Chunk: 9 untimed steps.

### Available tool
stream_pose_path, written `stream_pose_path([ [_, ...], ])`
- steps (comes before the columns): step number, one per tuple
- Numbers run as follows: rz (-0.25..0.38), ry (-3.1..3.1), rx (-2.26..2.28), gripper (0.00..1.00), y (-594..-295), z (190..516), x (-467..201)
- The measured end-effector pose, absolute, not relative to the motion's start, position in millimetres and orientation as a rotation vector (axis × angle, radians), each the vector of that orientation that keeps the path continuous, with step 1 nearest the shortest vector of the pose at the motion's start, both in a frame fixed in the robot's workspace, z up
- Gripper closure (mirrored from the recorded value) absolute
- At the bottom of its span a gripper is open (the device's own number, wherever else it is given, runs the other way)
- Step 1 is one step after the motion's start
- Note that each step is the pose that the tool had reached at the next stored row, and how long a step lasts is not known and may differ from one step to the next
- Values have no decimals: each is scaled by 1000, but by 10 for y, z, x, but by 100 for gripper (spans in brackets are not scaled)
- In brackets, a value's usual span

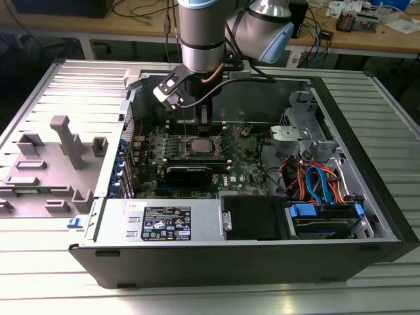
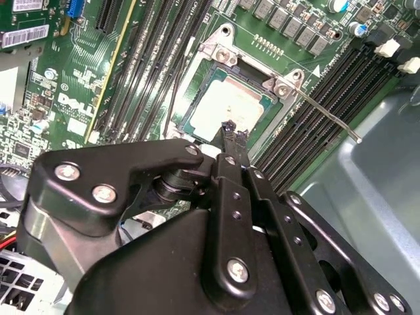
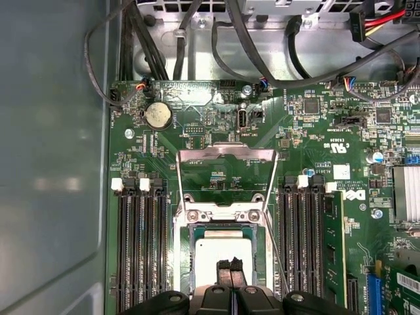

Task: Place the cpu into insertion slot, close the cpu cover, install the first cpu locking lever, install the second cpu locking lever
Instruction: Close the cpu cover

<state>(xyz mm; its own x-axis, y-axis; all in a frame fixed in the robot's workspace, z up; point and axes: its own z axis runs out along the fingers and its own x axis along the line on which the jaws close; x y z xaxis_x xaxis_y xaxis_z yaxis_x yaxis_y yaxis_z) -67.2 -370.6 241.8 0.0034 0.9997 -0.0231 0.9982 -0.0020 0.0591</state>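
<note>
In the exterior view, an open computer case [image 1: 230, 262] is seen lying on the desk [image 1: 79, 289]. The arm is lowered into it, and the tool [image 1: 203, 123] is held straight above the socket [image 1: 187, 147] on the board, close to it.

In the second wrist view, the two fingers of the tool [image 2: 233, 131] are pressed together, and nothing is seen between them. Their tips are just over one edge of the chip [image 2: 220, 105]; whether it is touched cannot be told. The chip is seated flat inside the socket, so the first step appears to be done. A thin lever [image 2: 328, 117] is seen with its long axis running from a corner of the socket out across the memory slots [image 2: 308, 131], so it is judged to be released.

In the first wrist view, the cover [image 3: 226, 155] is found open, folded back from the socket toward the coin battery [image 3: 157, 115]. Its hinge is on the socket edge that is far from the tool [image 3: 230, 266]. The cover therefore lies beyond the chip [image 3: 216, 252] as counted from the tool, on one line with the closed fingers.

Counted: one chip, one socket, one cover, one tool. One lever is clearly made out; a second one cannot be told for sure. Two groups of memory slots are seen, one on each side of the socket.
</note>
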Motion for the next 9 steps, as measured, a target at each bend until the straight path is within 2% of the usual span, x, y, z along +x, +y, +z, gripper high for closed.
stream_pose_path([
  [9,39,2177,2183,89,-3706,2448,-672],
])
